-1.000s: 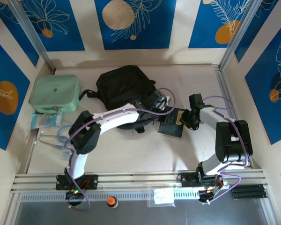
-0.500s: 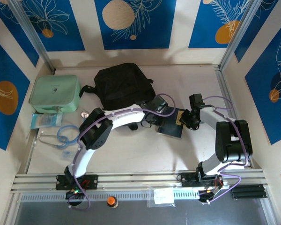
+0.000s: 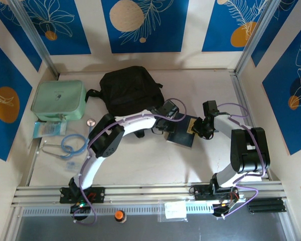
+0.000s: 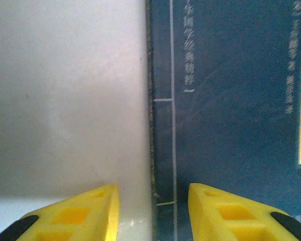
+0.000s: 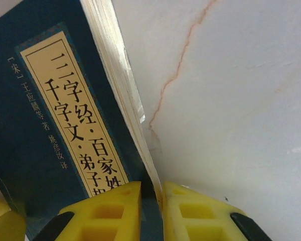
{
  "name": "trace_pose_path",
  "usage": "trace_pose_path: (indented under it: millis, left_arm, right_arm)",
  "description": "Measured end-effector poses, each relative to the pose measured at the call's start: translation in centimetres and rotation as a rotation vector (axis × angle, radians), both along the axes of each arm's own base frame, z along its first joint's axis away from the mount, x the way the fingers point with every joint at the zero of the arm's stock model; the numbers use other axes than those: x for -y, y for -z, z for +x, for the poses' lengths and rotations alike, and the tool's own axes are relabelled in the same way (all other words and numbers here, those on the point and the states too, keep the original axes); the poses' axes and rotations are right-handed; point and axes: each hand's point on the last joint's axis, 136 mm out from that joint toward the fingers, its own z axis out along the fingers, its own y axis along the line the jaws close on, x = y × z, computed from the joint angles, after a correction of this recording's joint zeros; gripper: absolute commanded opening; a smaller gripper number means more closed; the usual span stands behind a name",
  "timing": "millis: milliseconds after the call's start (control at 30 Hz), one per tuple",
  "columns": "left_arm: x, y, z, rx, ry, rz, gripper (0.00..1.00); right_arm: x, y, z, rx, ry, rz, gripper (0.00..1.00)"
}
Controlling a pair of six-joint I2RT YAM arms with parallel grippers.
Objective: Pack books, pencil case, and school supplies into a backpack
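1. As we read the table (image 3: pixel 140 165) from its left side in the overhead view, a mint-green case (image 3: pixel 58 100) lies by the left wall. A blue looped tube (image 3: pixel 72 144) lies on the near side of it.
2. We find the backpack (image 3: pixel 131 93) lying at the far middle of the table. The left arm reaches past its near right corner.
3. We note the left gripper (image 3: pixel 163 128) pointing down at the left edge of the books (image 3: pixel 181 134). These lie dark blue on the table, just right of the backpack's near corner.
4. From the left wrist we see the left gripper (image 4: pixel 153 211) with its jaws parted and nothing clamped. One yellow finger hangs over bare table and the other over the cover of the labelled book (image 4: pixel 231 100). The cover's left edge runs up through the gap between them.
5. Overhead, we see the right gripper (image 3: pixel 195 128) meeting the right side of the books, opposite the left gripper.
6. From the right wrist we record the right gripper (image 5: pixel 151 201) drawn narrow, pinching the edge of the labelled book (image 5: pixel 45 125). Pale page edges rise from between its fingers. The cover with its yellowish title label lies to the left, and bare veined table to the right.
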Motion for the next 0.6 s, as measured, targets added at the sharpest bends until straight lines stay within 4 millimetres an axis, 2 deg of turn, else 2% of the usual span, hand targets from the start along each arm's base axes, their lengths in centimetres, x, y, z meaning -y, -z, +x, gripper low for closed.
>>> trace_pose_path:
  millis: [233,433,600]
  left_arm:
    - [0.63,0.29,-0.04,-0.023,0.006,-0.021,0.35]
    - [0.73,0.35,-0.01,-0.057,-0.004,-0.050,0.39]
    - [0.78,0.15,-0.04,-0.102,-0.006,-0.086,0.32]
  right_arm:
    - [-0.69,0.14,0.22,0.005,-0.018,0.028,0.16]
    - [-0.79,0.12,0.27,0.006,-0.019,0.034,0.16]
    - [-0.79,0.12,0.31,0.007,-0.018,0.036,0.15]
